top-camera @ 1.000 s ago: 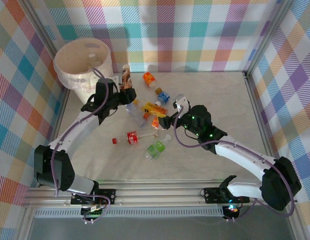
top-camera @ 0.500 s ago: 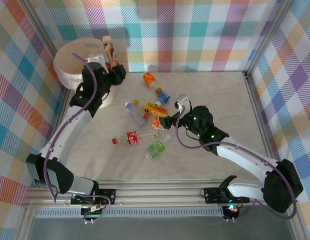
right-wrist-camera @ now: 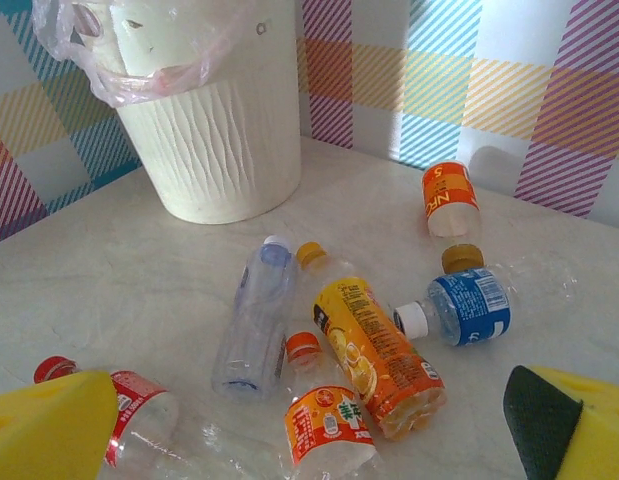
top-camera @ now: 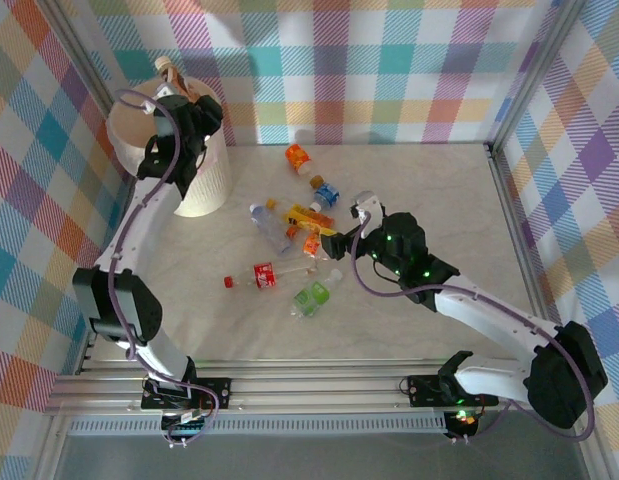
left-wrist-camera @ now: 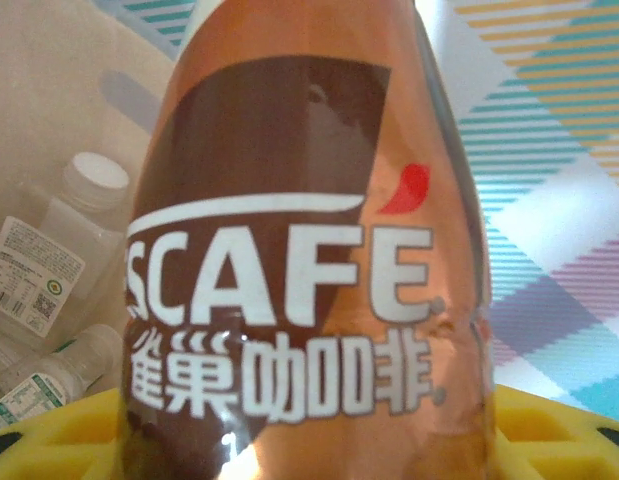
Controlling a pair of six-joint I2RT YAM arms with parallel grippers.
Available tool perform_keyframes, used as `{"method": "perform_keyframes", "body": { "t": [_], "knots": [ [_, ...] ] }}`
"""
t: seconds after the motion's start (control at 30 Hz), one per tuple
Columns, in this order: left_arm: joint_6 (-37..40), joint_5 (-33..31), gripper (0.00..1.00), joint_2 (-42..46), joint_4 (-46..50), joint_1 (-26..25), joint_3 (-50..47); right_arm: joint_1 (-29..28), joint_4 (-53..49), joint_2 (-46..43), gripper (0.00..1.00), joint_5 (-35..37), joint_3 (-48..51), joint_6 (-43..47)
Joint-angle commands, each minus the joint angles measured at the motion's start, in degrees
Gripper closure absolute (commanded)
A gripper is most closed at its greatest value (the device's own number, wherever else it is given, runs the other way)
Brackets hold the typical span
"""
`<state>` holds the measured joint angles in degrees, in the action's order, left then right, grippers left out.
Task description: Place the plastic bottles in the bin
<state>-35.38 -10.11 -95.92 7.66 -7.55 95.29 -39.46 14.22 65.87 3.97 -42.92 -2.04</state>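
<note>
My left gripper is shut on a brown coffee bottle, held above the rim of the cream bin. Seen from the left wrist, that bottle stands between the yellow fingers, with clear bottles lying inside the bin below. My right gripper hovers open over a cluster on the table: a clear bottle, a yellow-orange one, an orange-labelled one and a blue-labelled one. Its fingers touch none of them.
More bottles lie apart from the cluster: an orange one near the back wall, a red-labelled one and a green one nearer the front. Checked walls close in the table on three sides.
The left arm has carried the brown bottle from beside the cluster up and to the left, over the bin's rim. The right arm has hardly moved.
</note>
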Motion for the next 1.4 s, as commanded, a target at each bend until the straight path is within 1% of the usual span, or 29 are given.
{"method": "perform_keyframes", "body": {
  "t": [0.0, 0.1, 0.23, 0.33, 0.43, 0.6, 0.63, 0.7, 0.77, 0.87, 1.0, 1.13, 1.27, 1.37],
  "knots": [
    [-5.83, -5.49, 0.49, -1.29, -2.23, 0.67, 3.24, -0.35, -0.61, -2.69, 0.0, 0.6, -0.3, 1.21],
    [-10.97, -10.09, 0.47, -2.87, -3.04, 1.31, 3.42, -0.35, -1.61, -3.89, 0.0, 0.61, 0.02, 1.68],
    [-18.35, -10.79, 0.46, -5.8, -5.32, 2.79, 4.52, -0.35, -3.56, -4.68, 0.0, -0.03, -0.02, 2.57],
    [-21.41, -12.4, 0.43, -9.09, -2.49, 3.4, 8.96, -0.34, -3.99, -5.11, 0.0, -0.35, 0.19, 2.9],
    [-24.15, -11.98, 0.42, -12.61, 1.5, 4.67, 14.2, -0.35, -4.02, -5.79, 0.0, -0.86, 0.46, 3.01],
    [-29.86, -9.62, 0.41, -15.58, 2.22, 6.18, 16.96, -0.35, -5.04, -6.41, 0.0, -1.56, 0.68, 3.78],
    [-30.88, -9.73, 0.38, -15.99, 2.71, 6.31, 17.48, -0.35, -5.1, -6.32, 0.0, -1.7, 0.71, 3.85],
    [-32.69, -9.6, 0.27, -16.81, 4.2, 6.53, 19.06, -0.33, -5.3, -6.33, 0.0, -1.63, 0.7, 3.89],
    [-32.34, -8.48, 0.19, -17.95, 4.92, 6.83, 21.5, -0.35, -5.24, -6.45, 0.0, -1.44, 0.72, 3.89],
    [-30.08, -7.12, 0.1, -19.98, 6.8, 7.03, 26.07, -0.35, -5.08, -6.62, 0.0, -1.14, 0.95, 4.11],
    [-27.44, -5.43, 0.07, -21.44, 10.78, 7.51, 31.03, -0.35, -5.34, -6.69, 0.0, -1.19, 1.08, 4.32],
    [-25.68, -3.86, 0.04, -20.24, 11.09, 7.55, 30.94, -0.31, -5.0, -6.38, 0.0, -0.99, 1.2, 4.42],
    [-23.41, 0.12, 0.02, -18.96, 11.59, 7.42, 30.67, -0.29, -3.84, -5.5, 0.0, -0.49, 1.22, 4.21],
    [-22.17, 2.43, 0.01, -17.08, 11.38, 7.38, 28.89, -0.35, -2.82, -4.46, 0.0, 1.5, 1.03, 3.08]
  ]
}}
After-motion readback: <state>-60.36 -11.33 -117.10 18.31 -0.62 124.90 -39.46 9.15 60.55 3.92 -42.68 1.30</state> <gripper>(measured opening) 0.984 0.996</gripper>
